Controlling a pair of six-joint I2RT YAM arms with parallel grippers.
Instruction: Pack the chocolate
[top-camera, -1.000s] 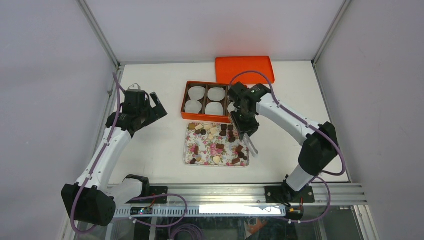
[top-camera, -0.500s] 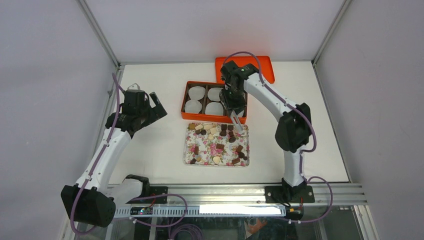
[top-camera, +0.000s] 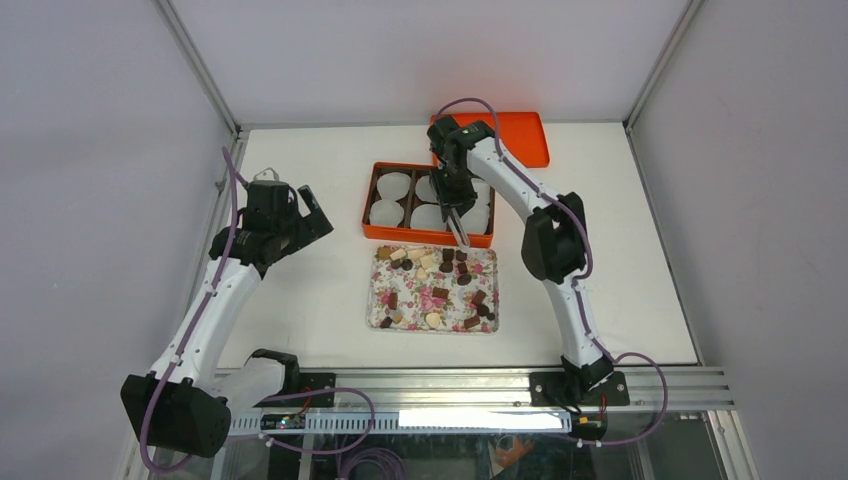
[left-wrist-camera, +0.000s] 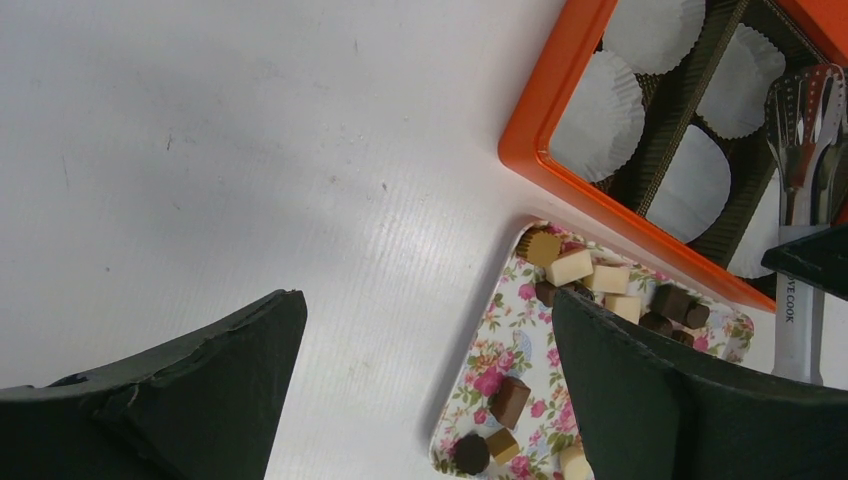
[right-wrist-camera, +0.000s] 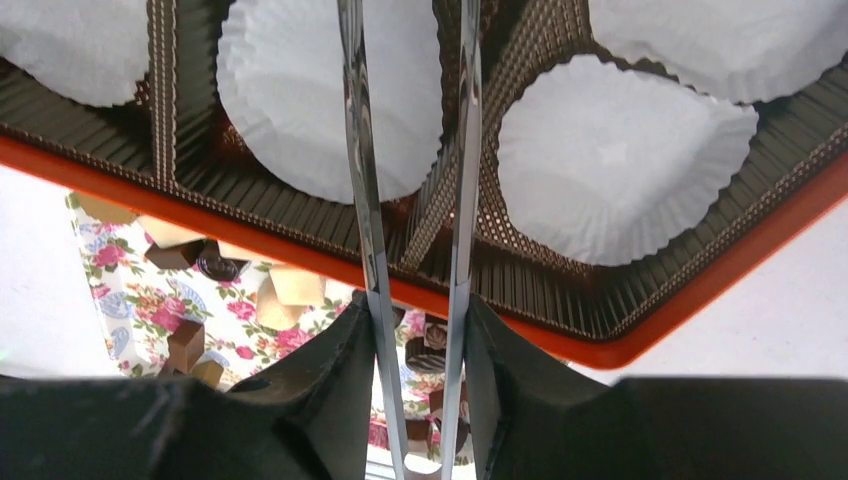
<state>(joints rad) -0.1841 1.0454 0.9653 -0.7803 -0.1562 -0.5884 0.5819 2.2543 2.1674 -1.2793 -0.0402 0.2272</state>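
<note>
Many small chocolate pieces (top-camera: 435, 285), dark brown, tan and cream, lie on the floral tray (top-camera: 378, 300). My right gripper (top-camera: 453, 197) is shut on metal tongs (top-camera: 462, 232) and hovers over the right part of the orange box (top-camera: 372, 205), which holds white paper cups (top-camera: 393, 185). In the right wrist view the tongs' arms (right-wrist-camera: 360, 200) run from the gripper (right-wrist-camera: 418, 330) over the cups (right-wrist-camera: 620, 170); their tips are out of frame. My left gripper (left-wrist-camera: 425, 300) is open and empty above the bare table, left of the tray (left-wrist-camera: 500, 360).
The orange lid (top-camera: 510, 140) lies behind the box at the back. The box sits just behind the tray. Metal frame posts stand at the table's back corners, and grey walls enclose it.
My right arm has swung back and left with the tongs, from over the tray's right side to over the orange box. The left arm has not moved.
</note>
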